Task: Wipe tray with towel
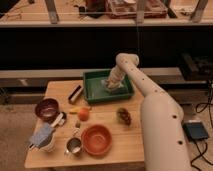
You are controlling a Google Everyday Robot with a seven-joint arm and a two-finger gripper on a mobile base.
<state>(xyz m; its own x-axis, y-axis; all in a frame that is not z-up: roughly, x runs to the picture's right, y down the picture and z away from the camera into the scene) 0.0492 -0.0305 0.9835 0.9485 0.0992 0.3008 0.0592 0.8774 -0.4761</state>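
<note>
The white arm [156, 112] reaches forward from lower right and bends sharply at the elbow — its hand [112, 84] points down mid-frame, fingers closed.

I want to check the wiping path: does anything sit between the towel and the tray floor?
Nothing visible does. The gripper, shut on the towel, is down inside the green tray, and the floor left of it looks bare.

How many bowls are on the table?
2: dark red bowl at table's left edge, orange bowl near the front; none seem hidden. The gripper is on the towel in the tray.
</note>
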